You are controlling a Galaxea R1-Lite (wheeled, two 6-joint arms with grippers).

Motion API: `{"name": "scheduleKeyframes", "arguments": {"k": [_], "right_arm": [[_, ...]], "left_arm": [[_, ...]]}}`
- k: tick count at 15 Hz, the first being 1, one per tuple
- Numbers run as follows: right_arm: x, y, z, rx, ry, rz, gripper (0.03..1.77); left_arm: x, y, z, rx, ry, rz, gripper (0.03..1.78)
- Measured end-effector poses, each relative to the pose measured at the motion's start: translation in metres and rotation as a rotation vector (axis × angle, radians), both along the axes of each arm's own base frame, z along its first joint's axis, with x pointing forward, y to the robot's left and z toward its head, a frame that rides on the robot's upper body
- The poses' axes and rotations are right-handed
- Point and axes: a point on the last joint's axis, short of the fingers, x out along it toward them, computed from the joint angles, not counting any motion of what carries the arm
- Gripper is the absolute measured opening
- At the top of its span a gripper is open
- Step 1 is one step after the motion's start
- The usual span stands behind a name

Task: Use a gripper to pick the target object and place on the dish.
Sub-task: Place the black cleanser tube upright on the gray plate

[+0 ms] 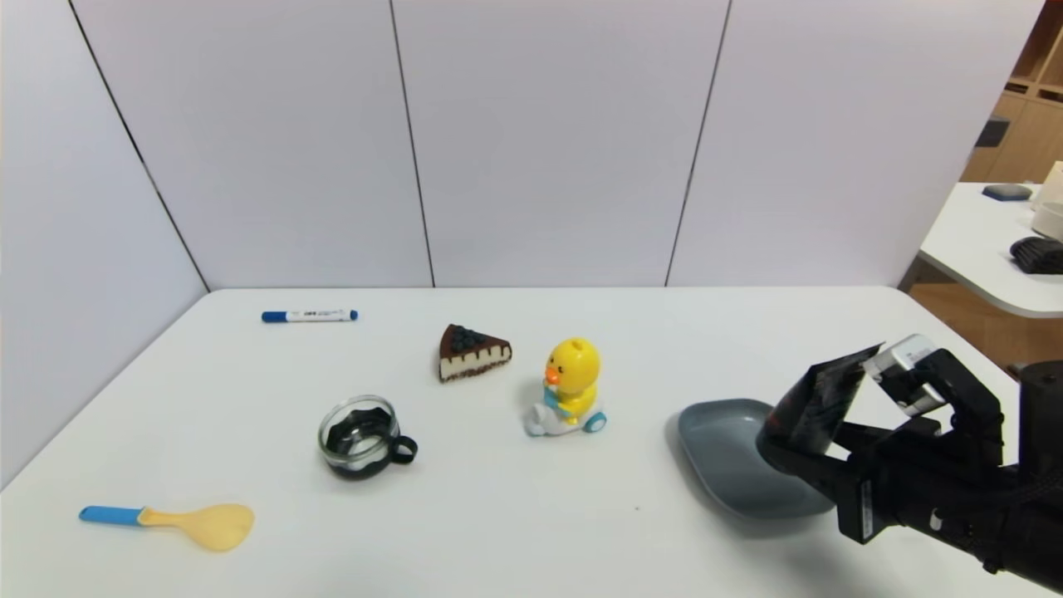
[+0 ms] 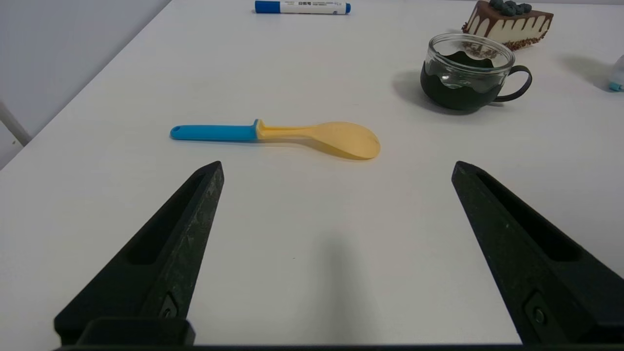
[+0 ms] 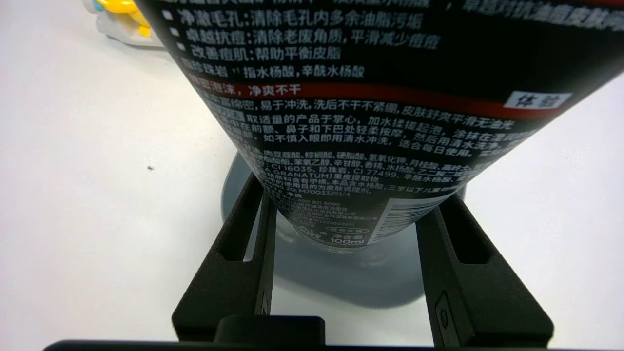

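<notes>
My right gripper (image 1: 793, 455) is shut on the black squeeze tube (image 1: 818, 403) and holds it tilted, cap end down, over the near right part of the blue-grey dish (image 1: 718, 448). In the right wrist view the tube (image 3: 370, 97), with white and red print, sits between the two black fingers (image 3: 243, 243). Under its cap end lies the dish (image 3: 341, 285). I cannot tell whether the cap touches the dish. My left gripper (image 2: 336, 165) is open and empty low over the table at the front left. It is out of the head view.
A yellow duck toy (image 1: 571, 386) stands left of the dish. Farther left are a cake slice (image 1: 472, 351), a glass cup with black handle (image 1: 363, 436), a blue-and-white marker (image 1: 309, 316) and a yellow spoon with blue handle (image 1: 178, 523).
</notes>
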Motion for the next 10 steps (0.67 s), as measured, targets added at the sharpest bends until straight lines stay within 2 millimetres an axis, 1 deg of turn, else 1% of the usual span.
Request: {"name": "scheduleKeyframes", "arguments": {"k": [5,10], "right_arm": [[0.027,0.011,-0.021,-0.015,0.019,0.002,0.82],[0.043,0.016,-0.036,-0.024,0.032,-0.004,0.82]], "left_arm": [[0.000,0.000,0.000,0.000,0.000,0.000,1.69],[0.000,0.000,0.000,0.000,0.000,0.000,1.69]]}}
